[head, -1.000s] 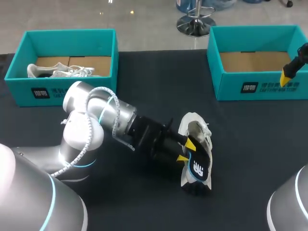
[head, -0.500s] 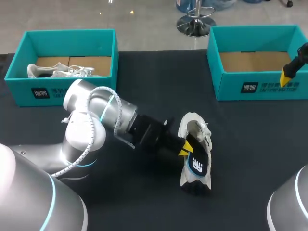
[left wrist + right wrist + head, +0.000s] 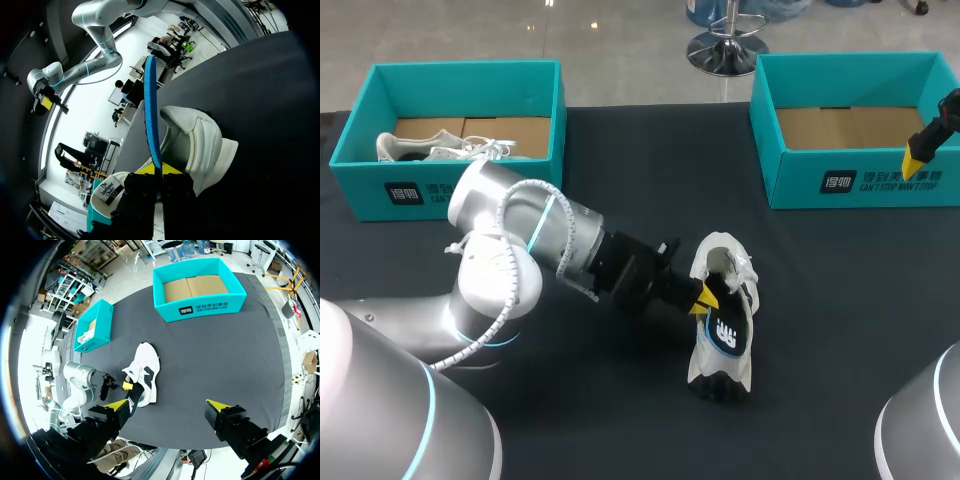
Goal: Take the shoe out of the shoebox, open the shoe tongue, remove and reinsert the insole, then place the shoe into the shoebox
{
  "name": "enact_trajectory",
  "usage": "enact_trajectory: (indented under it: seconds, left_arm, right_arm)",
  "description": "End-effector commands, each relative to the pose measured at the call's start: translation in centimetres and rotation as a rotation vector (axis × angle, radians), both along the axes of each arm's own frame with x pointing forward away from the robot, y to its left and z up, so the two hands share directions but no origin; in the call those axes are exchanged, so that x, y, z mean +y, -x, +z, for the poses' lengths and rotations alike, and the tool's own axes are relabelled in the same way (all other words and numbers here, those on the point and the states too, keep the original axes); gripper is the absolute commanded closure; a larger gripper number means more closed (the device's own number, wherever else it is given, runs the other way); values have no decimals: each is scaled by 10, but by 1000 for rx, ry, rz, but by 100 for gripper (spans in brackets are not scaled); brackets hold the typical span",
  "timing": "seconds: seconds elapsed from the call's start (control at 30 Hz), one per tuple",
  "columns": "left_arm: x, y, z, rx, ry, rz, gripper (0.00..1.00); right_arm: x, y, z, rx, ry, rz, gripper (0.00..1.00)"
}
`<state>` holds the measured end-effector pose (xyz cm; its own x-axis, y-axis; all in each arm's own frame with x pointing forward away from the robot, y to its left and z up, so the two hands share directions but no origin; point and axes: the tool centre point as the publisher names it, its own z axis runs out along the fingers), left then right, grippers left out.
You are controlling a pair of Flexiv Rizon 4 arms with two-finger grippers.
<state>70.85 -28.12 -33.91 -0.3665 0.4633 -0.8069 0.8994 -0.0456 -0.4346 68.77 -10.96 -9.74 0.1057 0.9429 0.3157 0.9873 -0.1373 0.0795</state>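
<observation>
A white shoe (image 3: 718, 258) stands upright on the black table, mid-right. Its dark insole (image 3: 728, 336), with a white logo and blue underside, sticks partly out of the shoe. My left gripper (image 3: 704, 296) is shut on the insole's edge. In the left wrist view the insole (image 3: 151, 115) shows edge-on as a blue strip rising from between the yellow tips of my left gripper (image 3: 160, 170), with the shoe (image 3: 202, 145) just behind. My right gripper (image 3: 918, 158) hangs high over the right shoebox (image 3: 850, 182); in its own view the right gripper (image 3: 169, 405) stands wide open, far above the shoe (image 3: 144, 366).
The left shoebox (image 3: 450, 190) at the back left holds another white shoe (image 3: 440, 148). The right shoebox shows only its cardboard floor. Both teal boxes, right (image 3: 200, 310) and left (image 3: 89, 340), show from the right wrist.
My left gripper closed on the insole's edge and drew back slightly to the left. The insole and the shoe's near end shifted with it. The right arm kept still.
</observation>
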Motion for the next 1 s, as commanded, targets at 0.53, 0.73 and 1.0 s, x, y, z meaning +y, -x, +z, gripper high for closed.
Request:
enact_trajectory:
  seconds: [0.53,0.73,1.0]
  left_arm:
    - [1,27,19,-6,24,-66,58]
    - [-8,30,16,-11,7,-82,79]
    - [-5,27,7,-13,-21,-77,100]
  right_arm:
    - [0,-3,0,5,1,1,0]
    - [0,-3,0,5,1,1,0]
    - [0,-3,0,5,1,1,0]
